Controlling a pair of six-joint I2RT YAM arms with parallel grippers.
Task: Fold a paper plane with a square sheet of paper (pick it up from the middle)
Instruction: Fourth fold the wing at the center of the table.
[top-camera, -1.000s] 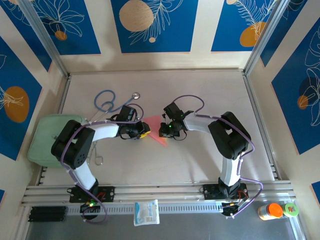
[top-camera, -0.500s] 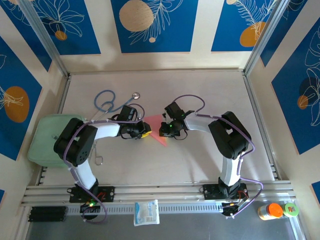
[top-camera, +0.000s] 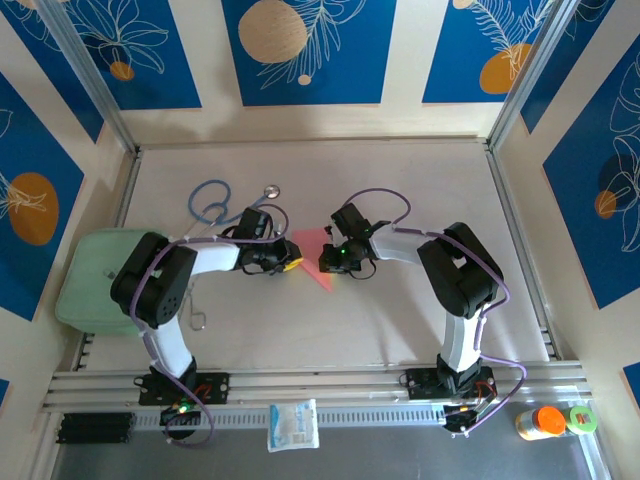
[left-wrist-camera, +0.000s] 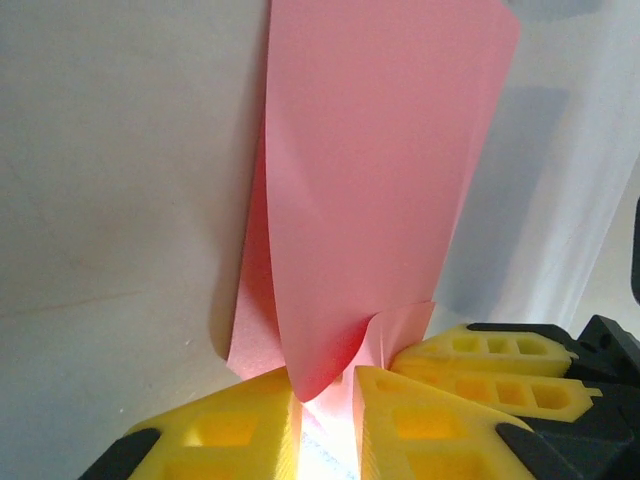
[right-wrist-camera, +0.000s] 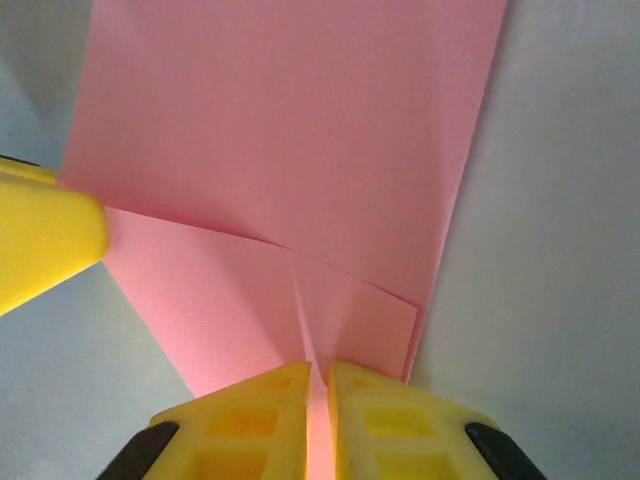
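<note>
Midway across the pale, matte table (top-camera: 400, 180), the square sheet of paper (top-camera: 312, 250) lies between the two arms. It is thin, smooth and salmon-pink, already folded into a pointed wedge with soft curling layers and one crisp diagonal edge. The left gripper (left-wrist-camera: 322, 385), blocky yellow with moulded cut-outs, has its fingers drawn close around a rounded curl of the sheet. The right gripper (right-wrist-camera: 318, 372) pinches a raised crease, its fingers almost touching. Compared with a second ago, the left arm's dark elbow has swung slightly rightward, while the sheet's spot has hardly changed.
</note>
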